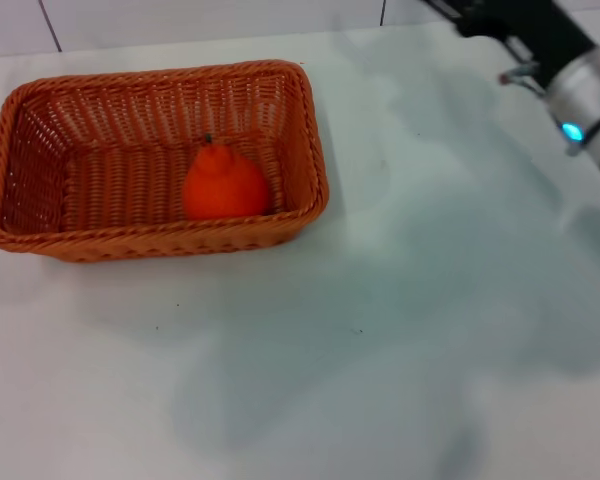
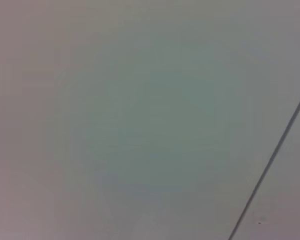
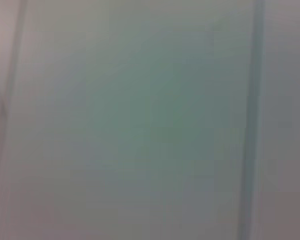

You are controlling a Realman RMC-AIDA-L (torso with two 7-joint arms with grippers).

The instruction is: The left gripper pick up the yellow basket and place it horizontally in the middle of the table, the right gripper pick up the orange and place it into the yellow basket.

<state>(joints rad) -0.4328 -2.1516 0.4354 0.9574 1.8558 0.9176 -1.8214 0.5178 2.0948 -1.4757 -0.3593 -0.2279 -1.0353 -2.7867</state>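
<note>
The basket (image 1: 40, 160), orange-brown wicker, stands upright at the far left of the white table in the head view. The orange (image 1: 225, 183) sits inside it, near its right end, stem up. My right arm (image 1: 580, 90) shows at the top right corner, high above the table and far from the basket; only its black wrist part and silver segment with the cyan light show, not its fingers. My left gripper is out of the head view. Both wrist views show only blank pale surface with a thin dark line or two.
The white table (image 1: 400, 330) stretches to the right of and in front of the basket. A tiled wall edge (image 1: 180, 20) runs along the back.
</note>
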